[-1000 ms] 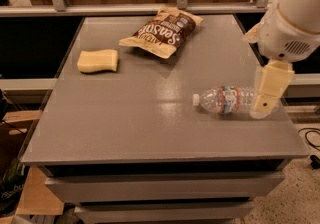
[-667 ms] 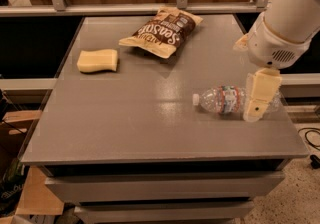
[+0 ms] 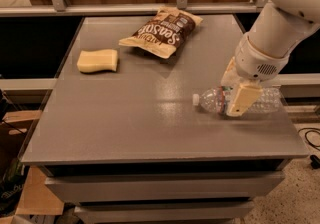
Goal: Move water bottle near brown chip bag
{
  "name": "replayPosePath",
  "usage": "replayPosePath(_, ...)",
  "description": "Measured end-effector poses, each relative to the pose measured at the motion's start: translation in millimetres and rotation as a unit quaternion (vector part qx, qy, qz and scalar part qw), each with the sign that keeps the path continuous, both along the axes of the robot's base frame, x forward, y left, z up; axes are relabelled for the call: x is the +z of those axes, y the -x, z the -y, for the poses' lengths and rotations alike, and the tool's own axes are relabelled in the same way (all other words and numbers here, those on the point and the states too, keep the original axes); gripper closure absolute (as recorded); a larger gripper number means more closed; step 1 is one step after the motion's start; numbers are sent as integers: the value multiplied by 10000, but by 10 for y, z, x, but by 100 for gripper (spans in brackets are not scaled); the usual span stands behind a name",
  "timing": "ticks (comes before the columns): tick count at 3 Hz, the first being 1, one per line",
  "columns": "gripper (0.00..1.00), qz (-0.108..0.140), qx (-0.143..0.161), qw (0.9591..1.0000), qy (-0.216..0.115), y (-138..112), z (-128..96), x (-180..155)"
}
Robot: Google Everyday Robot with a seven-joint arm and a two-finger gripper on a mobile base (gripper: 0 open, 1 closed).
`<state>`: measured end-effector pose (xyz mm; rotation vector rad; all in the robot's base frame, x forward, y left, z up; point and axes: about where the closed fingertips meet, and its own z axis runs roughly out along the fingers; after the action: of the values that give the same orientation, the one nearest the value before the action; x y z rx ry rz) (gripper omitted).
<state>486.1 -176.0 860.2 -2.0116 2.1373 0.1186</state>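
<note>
Clear ribbed plastic, the water bottle (image 3: 212,101) lay on its side at the right-hand part of the counter (image 3: 140,118), well back from the front edge. Its small white cap (image 3: 196,99) pointed left and its rounded base pointed toward the counter's right edge. The thin walls caught pale glints along the ridges.

The tool (image 3: 235,99) was down at the bottle's middle, and a flat, cream-coloured, wedge-shaped part of it lay across the front of the barrel and hid that stretch. Whether the tool was clamped onto the bottle or merely stood around it could not be told. Above it rose a smooth, white, rounded wrist housing with a small grille of dots, joined to the thick white arm (image 3: 280,23) that ran up and out at the top right corner.

Well apart from the bottle, at the far side of the counter, lay the brown chip bag (image 3: 162,31). It was crinkly and puffed, set at a slant, with cream-yellow sealed ends and large white lettering across its face. To the left of the bag, near the counter's left edge, sat a pale yellow sponge block (image 3: 98,60), soft-looking and matte, with gently waved sides.

The counter top was a flat grey slab with a fine speckled sheen, over grey drawer fronts.
</note>
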Motion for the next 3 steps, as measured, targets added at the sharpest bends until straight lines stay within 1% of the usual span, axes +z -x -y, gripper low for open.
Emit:
replayPosePath(1, 64, -82, -23, 10000, -17, -53, 14, -87)
replayPosePath(2, 88, 35, -169, 9999, 16, -174, 78, -29)
replayPosePath(3, 100, 285, -320, 9991, 72, -336, 126, 163)
